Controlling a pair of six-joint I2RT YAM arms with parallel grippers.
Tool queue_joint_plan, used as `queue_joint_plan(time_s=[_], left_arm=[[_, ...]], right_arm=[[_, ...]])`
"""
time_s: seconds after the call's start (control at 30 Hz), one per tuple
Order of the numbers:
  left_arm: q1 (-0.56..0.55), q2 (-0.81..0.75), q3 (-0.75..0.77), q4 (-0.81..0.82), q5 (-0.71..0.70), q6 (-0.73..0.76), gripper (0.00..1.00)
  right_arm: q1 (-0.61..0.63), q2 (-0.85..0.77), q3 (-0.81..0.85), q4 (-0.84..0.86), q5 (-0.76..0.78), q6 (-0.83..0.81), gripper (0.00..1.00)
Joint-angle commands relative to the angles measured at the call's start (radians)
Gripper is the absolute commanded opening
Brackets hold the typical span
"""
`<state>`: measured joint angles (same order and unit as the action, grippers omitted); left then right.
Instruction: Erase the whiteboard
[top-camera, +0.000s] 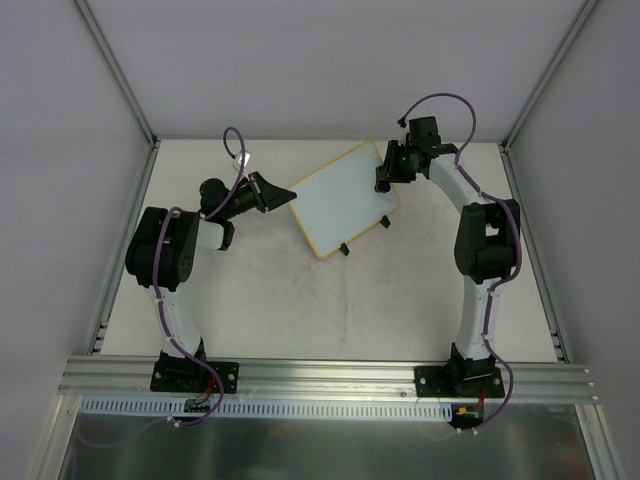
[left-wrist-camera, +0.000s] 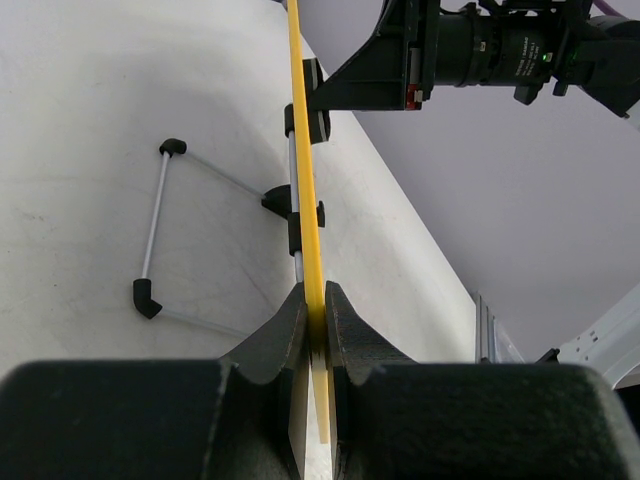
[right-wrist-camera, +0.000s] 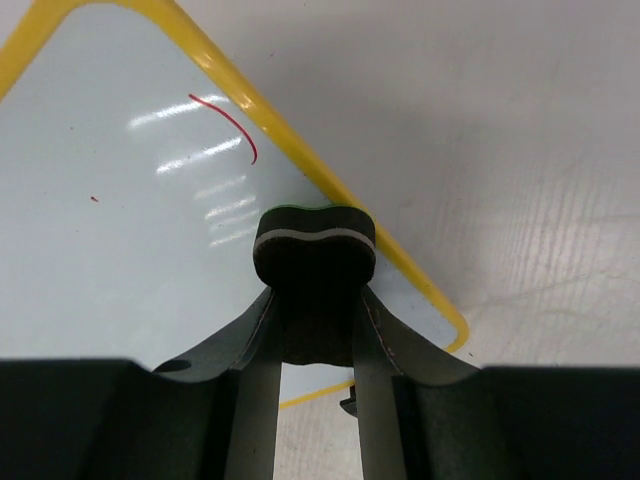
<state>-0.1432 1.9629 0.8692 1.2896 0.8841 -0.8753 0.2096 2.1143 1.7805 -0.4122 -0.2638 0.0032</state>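
Note:
The whiteboard (top-camera: 345, 198) lies tilted at the middle back of the table, white with a yellow frame. My left gripper (top-camera: 272, 192) is shut on its left edge; the left wrist view shows the yellow frame (left-wrist-camera: 305, 180) edge-on, clamped between the jaws (left-wrist-camera: 316, 312). My right gripper (top-camera: 385, 180) is shut on a black eraser (right-wrist-camera: 315, 255) and holds it on the board near its right corner. In the right wrist view the board (right-wrist-camera: 120, 240) bears a short red curved stroke (right-wrist-camera: 232, 122) and a tiny red dot (right-wrist-camera: 95, 199).
Two black clip feet (top-camera: 345, 250) stick out from the board's near edge. A wire stand with black end caps (left-wrist-camera: 155, 225) shows behind the board in the left wrist view. Grey enclosure walls (top-camera: 60, 150) and metal rails (top-camera: 330, 375) bound the table.

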Motion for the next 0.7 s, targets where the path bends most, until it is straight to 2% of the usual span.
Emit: queue_joint_plan(time_s=[0.0, 0.17, 0.67], left_arm=[[-0.025, -0.029, 0.008, 0.103, 0.119, 0.065, 0.00], [-0.027, -0.024, 0.014, 0.099, 0.121, 0.067, 0.00], [-0.027, -0.030, 0.027, 0.074, 0.157, 0.075, 0.00]], right_arm=[[0.010, 0.012, 0.062, 0.016, 0.110, -0.069, 0.00], [0.019, 0.029, 0.106, 0.012, 0.184, -0.132, 0.00], [0.082, 0.078, 0.234, 0.012, 0.204, -0.192, 0.00]])
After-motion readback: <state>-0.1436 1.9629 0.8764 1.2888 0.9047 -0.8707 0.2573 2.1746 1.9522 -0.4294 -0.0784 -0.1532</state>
